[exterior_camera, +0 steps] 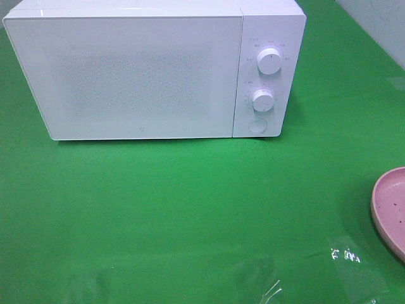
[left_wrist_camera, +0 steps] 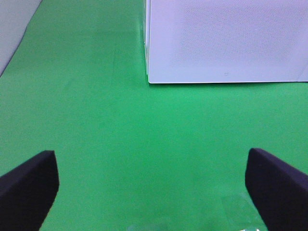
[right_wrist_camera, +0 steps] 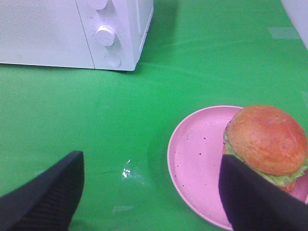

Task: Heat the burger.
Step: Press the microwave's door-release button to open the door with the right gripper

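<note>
The burger (right_wrist_camera: 267, 139), with a glossy golden-brown bun and green lettuce showing at its edge, sits on a pink plate (right_wrist_camera: 197, 159) in the right wrist view. My right gripper (right_wrist_camera: 151, 197) is open, short of the plate and holding nothing. One dark finger (right_wrist_camera: 255, 199) overlaps the plate's near rim just beside the burger. My left gripper (left_wrist_camera: 151, 197) is also open and empty over bare green cloth, facing the closed white microwave (left_wrist_camera: 226, 41). In the exterior high view only the plate's rim (exterior_camera: 387, 206) shows at the right edge. The burger and both grippers are out of that view.
The microwave (exterior_camera: 152, 69) stands at the back with its door shut, and two knobs and a round button (exterior_camera: 257, 125) on its right panel. A green cloth (exterior_camera: 190, 209) covers the table. Clear tape patches (exterior_camera: 345, 256) glint near the front edge.
</note>
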You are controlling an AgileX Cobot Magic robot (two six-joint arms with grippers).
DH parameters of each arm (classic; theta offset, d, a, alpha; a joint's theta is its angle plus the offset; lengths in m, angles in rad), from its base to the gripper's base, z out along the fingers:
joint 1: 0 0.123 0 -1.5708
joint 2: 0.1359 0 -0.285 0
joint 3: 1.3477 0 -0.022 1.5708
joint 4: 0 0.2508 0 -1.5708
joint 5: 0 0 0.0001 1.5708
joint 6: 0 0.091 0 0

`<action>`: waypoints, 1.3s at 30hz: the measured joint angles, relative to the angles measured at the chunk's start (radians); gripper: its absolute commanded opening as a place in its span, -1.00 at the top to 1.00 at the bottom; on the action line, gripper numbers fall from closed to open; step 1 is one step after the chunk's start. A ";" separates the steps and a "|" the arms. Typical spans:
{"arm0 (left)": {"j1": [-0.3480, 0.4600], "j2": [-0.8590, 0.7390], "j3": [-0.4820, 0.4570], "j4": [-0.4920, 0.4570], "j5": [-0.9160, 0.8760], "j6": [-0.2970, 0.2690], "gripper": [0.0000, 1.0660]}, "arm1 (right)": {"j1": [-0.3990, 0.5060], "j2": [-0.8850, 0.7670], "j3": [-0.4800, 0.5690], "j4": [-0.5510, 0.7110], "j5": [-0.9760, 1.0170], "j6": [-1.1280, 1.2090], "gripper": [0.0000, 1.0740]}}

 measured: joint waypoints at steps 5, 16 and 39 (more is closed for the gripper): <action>0.000 0.000 0.000 0.000 0.000 0.000 -0.84 | 0.000 0.000 0.000 0.000 0.000 0.000 -0.36; 0.000 0.000 0.000 0.000 0.000 0.000 -0.84 | 0.000 0.000 -0.002 0.000 -0.004 0.000 -0.36; 0.000 0.000 0.000 0.000 0.000 0.000 -0.84 | 0.000 0.313 0.041 0.000 -0.453 0.040 -0.36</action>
